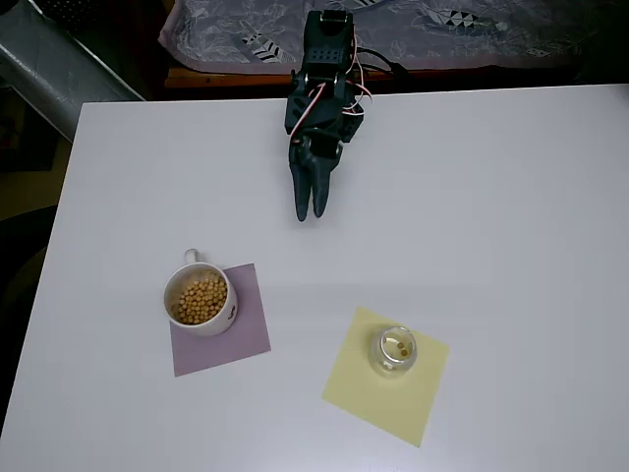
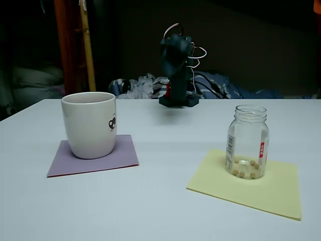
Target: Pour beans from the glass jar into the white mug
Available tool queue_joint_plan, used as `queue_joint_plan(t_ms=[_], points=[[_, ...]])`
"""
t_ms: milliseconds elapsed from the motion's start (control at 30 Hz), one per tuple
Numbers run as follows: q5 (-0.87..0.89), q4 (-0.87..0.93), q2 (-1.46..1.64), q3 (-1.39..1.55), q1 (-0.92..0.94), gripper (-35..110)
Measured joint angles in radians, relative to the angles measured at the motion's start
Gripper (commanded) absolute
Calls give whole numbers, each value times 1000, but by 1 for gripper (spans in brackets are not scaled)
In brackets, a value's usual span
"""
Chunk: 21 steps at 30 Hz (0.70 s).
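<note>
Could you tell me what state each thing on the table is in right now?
White mug: upright on the purple sheet, well filled with beans.
Glass jar: upright on the yellow sheet, no lid, nearly empty, a few beans left at the bottom.
Gripper: part open, holding nothing, apart from both the mug and the jar.

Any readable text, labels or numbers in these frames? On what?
No text can be read.
glass jar: a barcode strip and a red label strip, print too small to read.
white mug: a small dark mark, a picture and not letters.
</note>
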Motion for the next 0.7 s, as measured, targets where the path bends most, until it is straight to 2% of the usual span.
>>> queue_joint_plan(t_ms=[300, 433, 700], points=[[241, 221, 0, 35, 2, 14], [331, 261, 0, 38, -8, 0], [359, 307, 0, 40, -11, 0]])
